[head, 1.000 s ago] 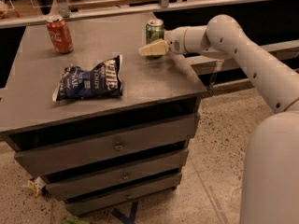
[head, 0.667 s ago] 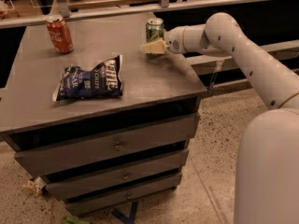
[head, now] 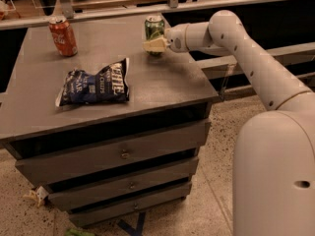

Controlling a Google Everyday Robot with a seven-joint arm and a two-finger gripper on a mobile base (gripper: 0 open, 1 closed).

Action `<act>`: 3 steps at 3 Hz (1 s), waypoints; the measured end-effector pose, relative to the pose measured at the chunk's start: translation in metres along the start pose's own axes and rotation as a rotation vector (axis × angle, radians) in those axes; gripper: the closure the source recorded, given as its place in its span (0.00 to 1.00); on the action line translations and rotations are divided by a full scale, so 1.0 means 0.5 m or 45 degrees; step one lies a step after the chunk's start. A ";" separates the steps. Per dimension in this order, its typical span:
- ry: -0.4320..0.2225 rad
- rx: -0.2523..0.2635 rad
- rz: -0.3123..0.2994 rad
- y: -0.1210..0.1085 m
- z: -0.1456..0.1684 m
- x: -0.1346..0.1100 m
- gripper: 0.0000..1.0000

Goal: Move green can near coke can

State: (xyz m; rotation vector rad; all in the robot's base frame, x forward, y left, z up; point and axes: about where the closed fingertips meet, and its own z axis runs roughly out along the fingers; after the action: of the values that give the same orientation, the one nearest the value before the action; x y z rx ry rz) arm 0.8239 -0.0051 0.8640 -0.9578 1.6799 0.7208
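Top centre, the green can (head: 154, 26) is met low on its body by the gripper (head: 155, 44), positioned for carrying to the coke can (head: 63, 35), upper left; whether clamped cannot be told.

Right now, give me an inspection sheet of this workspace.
Surface: grey cabinet top, three drawers below.
Job's things: green can upright at the far side, right of centre; coke can upright at the far left, well apart.
Clutter: blue chip bag lying flat, left of centre.
Grippers: the gripper is at the green can's near side, low down.
Cables: nothing seen.
Surroundings: speckled floor; small scrap by the cabinet's left foot.
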 end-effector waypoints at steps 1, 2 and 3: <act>-0.082 -0.061 -0.014 0.010 0.043 -0.055 1.00; -0.136 -0.131 -0.055 0.033 0.079 -0.119 1.00; -0.149 -0.221 -0.103 0.075 0.114 -0.169 1.00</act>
State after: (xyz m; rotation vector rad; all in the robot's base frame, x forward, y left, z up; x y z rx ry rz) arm 0.8321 0.0819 0.9284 -1.0775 1.4863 0.8621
